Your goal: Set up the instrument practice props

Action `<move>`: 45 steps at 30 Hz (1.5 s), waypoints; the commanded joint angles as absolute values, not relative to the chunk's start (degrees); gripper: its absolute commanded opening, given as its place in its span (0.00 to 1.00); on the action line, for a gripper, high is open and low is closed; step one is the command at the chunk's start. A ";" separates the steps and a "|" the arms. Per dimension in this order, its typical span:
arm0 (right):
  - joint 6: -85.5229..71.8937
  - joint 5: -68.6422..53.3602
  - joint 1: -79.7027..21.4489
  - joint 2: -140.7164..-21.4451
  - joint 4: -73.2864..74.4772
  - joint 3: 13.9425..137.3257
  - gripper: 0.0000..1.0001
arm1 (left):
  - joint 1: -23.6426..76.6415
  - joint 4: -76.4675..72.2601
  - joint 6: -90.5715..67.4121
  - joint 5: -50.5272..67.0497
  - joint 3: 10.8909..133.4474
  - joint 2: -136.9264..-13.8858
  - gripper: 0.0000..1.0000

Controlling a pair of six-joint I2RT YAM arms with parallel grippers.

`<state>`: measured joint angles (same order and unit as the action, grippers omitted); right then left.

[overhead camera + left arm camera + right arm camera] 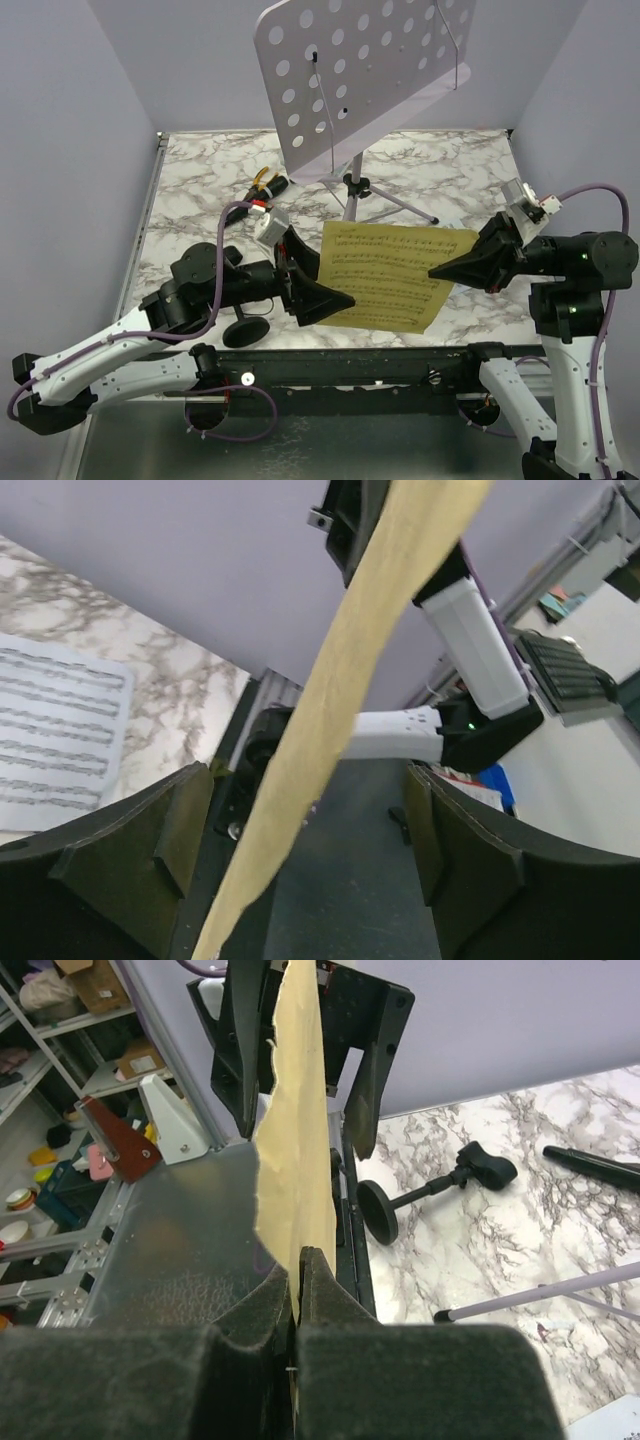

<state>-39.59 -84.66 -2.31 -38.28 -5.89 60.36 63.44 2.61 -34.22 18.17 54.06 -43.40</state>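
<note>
A yellow sheet-music page (390, 275) hangs in the air between both grippers. My right gripper (440, 270) is shut on its right edge, and the wrist view shows the pads (315, 1270) pinching the page (295, 1140). My left gripper (312, 278) is open around the left edge; the page (340, 680) passes between the wide jaws without touching. The lilac hole-punched music stand (360, 70) stands at the back on its thin tripod (385, 205). A white page (55, 730) lies on the table. The black microphone (600, 1165) and the short mic stand (420, 1195) lie on the marble.
Yellow-handled pliers (262, 178) lie beside the microphone at the back left. The mic stand's round base (245, 330) sits close under my left arm. Lilac walls close in the marble table (200, 170) on three sides.
</note>
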 commanded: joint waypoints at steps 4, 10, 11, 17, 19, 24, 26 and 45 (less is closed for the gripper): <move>-29.59 -82.32 -2.58 -39.80 5.79 58.75 0.00 | 63.46 13.51 -27.51 -1.32 59.43 -38.81 0.87; -31.15 -85.87 -6.14 -40.15 2.48 52.08 0.01 | 63.44 26.16 -23.06 2.96 71.68 -46.38 0.86; -30.67 -86.03 -7.26 -40.44 3.36 51.56 0.01 | 63.46 27.51 -22.54 4.75 73.16 -47.96 0.86; -22.10 -83.42 -14.12 -44.02 16.47 52.50 0.01 | 63.46 30.67 -20.15 9.99 77.15 -52.55 0.84; -19.45 -81.86 -15.64 -45.69 20.07 52.97 0.01 | 63.46 30.68 -20.04 9.76 77.07 -52.64 0.84; -16.17 -78.51 -19.68 -49.20 24.61 52.90 0.00 | 63.46 30.63 -21.21 12.85 76.19 -55.17 0.83; -14.50 -77.63 -21.83 -51.09 26.72 53.41 0.01 | 63.46 30.65 -21.36 13.23 76.03 -56.02 0.83; -8.38 -75.04 -34.79 -59.70 32.37 55.46 0.00 | 63.46 30.84 -22.41 9.93 73.38 -62.58 0.86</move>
